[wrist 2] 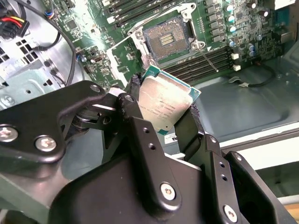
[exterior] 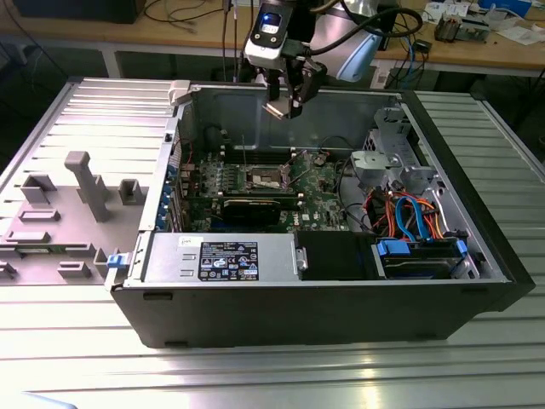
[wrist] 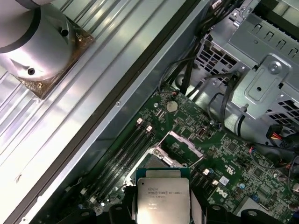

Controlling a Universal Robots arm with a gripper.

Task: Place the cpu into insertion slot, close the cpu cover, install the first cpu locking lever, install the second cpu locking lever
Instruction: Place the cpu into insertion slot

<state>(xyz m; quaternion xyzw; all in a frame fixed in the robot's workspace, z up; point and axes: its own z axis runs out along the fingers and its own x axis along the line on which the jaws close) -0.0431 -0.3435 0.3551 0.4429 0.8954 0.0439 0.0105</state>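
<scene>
Currently we log the gripper [exterior: 283, 108] at upper centre of the exterior view, jaws clamped on the cpu [wrist 2: 164, 105], held above the green motherboard [exterior: 322, 183]; the insertion slot [exterior: 266, 177] sits mid-frame, contact field exposed.

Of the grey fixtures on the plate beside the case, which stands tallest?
The post with the wider head; the blocks around it sit much lower.

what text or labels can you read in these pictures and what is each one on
cpu, held in the hand: several lines of print on its metal top, too small to quote surely.
black label on the silver box: white print and marks, too small to read.
white sticker on the motherboard: blurred, unreadable.
Nothing reads clearly enough to quote.
</scene>
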